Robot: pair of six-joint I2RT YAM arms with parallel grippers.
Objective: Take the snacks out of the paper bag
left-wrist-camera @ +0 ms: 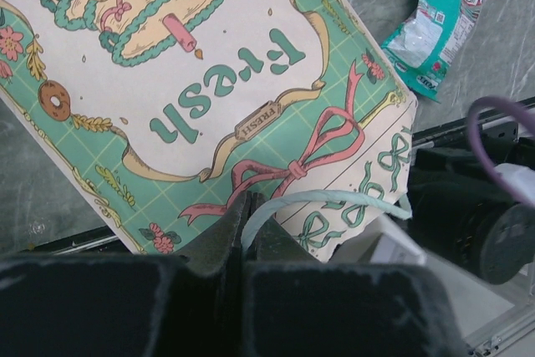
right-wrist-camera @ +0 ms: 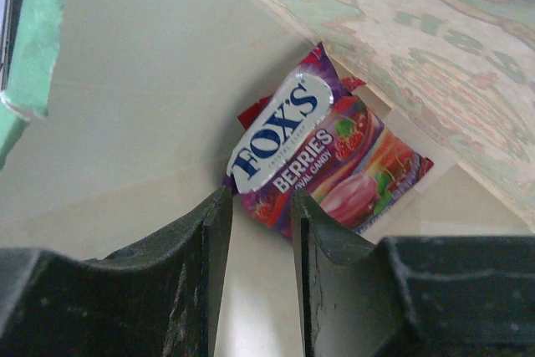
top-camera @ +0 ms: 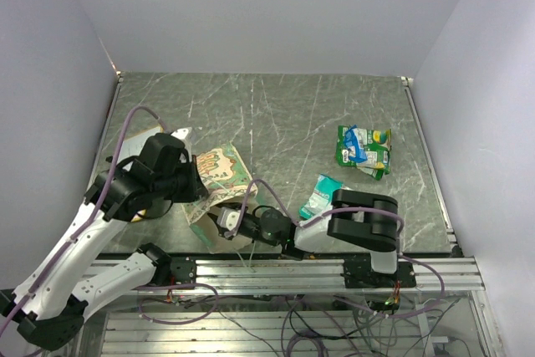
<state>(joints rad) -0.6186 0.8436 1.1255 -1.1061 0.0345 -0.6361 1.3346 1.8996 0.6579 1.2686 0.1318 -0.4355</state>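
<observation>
Bright even light, soft shadows, wrist-cam fg blurry

Marbled grey-green table [top-camera: 276, 114] with pale veins, bare over its far half. Plain white walls [top-camera: 267, 6] close it in at left, back and right. Flat board [top-camera: 185, 133] near the table's left edge: only a white corner and a yellowish edge show, the rest is hidden. Aluminium rail [top-camera: 276, 269] runs along the near edge of the table. Tangle of loose wires [top-camera: 251, 315] hangs below the rail, some purple, some dark.
</observation>
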